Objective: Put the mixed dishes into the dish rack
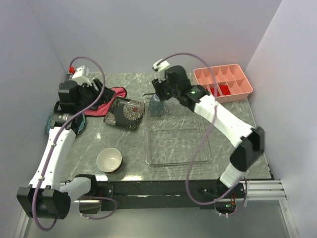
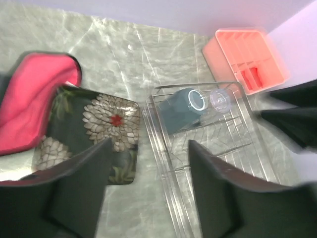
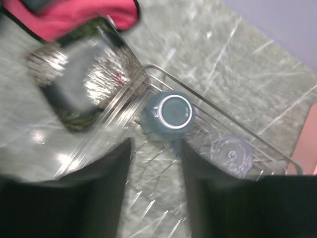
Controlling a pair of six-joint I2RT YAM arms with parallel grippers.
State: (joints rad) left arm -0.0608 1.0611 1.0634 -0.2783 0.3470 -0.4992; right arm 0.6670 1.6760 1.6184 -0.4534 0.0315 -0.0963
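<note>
The grey-blue mug sits in the far left corner of the dish rack, the right hand open above it, the left hand open near the square flowered plate

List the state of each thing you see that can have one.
Mug: in rack, ungripped.
Square plate: flat on table, outside rack.
Bowl: upright, empty, on table.
Rack: holds the mug.
Pink tray: red item in one compartment.
Left claw: open, empty.
Right claw: open, empty, above mug.
</note>
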